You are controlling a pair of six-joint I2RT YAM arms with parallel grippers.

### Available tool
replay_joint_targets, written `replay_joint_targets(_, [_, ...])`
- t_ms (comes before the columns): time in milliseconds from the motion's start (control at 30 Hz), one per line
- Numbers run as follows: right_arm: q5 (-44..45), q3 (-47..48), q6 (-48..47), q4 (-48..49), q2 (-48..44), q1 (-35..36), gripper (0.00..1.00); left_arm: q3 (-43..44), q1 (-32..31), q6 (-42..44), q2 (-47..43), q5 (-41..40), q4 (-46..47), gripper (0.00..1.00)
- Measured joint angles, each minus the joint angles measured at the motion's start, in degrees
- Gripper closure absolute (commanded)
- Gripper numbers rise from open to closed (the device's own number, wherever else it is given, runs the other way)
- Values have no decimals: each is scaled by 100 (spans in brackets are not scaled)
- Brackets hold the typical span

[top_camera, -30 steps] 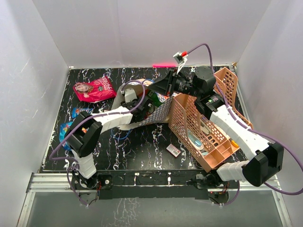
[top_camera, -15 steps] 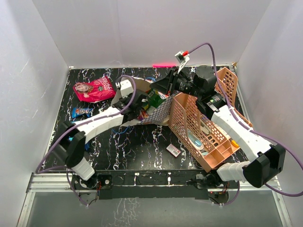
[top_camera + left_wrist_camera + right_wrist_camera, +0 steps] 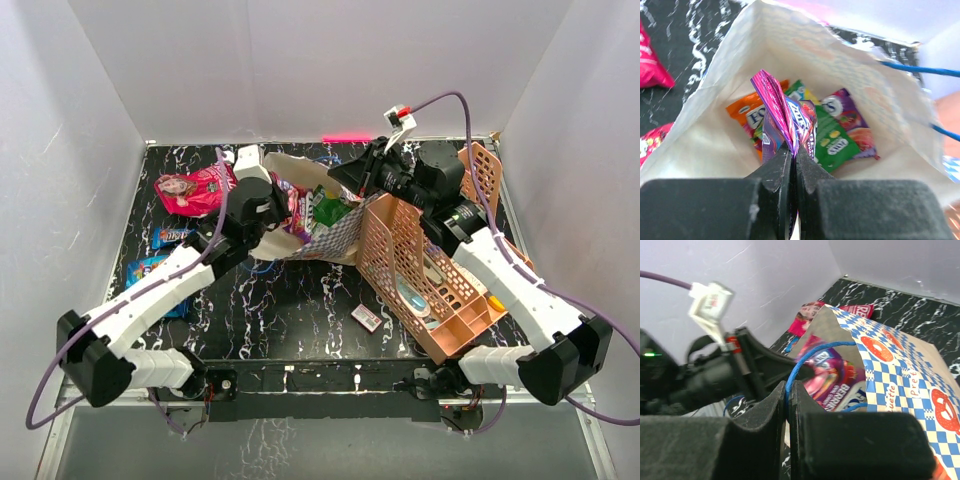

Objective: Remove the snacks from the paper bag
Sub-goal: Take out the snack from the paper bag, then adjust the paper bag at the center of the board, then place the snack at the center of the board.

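The blue-and-white checkered paper bag point(image 3: 341, 236) lies on its side mid-table, mouth facing left. My left gripper point(image 3: 288, 207) is at that mouth, shut on a folded purple snack packet point(image 3: 789, 116) lifted off the pile. Deeper inside the white interior point(image 3: 710, 107) lie an orange packet point(image 3: 741, 113), a green one point(image 3: 833, 141) and another purple one point(image 3: 852, 111). My right gripper point(image 3: 342, 178) is shut on the bag's blue cord handle point(image 3: 812, 357), holding the top edge up. A pink-red bag point(image 3: 199, 188) and blue packets point(image 3: 172, 237) lie on the table to the left.
The peach perforated rack point(image 3: 395, 240) stands right of the bag, under my right arm, with items inside. A small white-pink box point(image 3: 366, 318) lies in front of it. White walls close in the black marbled table point(image 3: 290, 310) on three sides.
My left gripper closed on the purple packet inside the bag and drew it back toward the mouth, its arm stretching out to the left. The right gripper kept its hold on the handle.
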Motion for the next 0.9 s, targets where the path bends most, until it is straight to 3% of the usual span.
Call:
replay_joint_targets(267, [1204, 254, -339, -286, 11, -9, 92, 98, 0, 1126, -1023, 964, 461, 100])
replay_joint_targets(400, [1386, 1045, -920, -496, 483, -229, 93, 275, 0, 1790, -1508, 1198, 595, 100])
replay_joint_targets(567, [977, 1963, -1504, -595, 1250, -887, 92, 680, 0, 2424, -1917, 1113, 560, 100])
replay_joint_targets(800, [-374, 3171, -1537, -664, 2503, -2409, 92, 828, 0, 2874, -2400, 468, 387, 100])
replay_joint_targets(900, [-1016, 4166, -1491, -824, 3296, -2846, 92, 828, 0, 2903, -2461, 142, 151, 100])
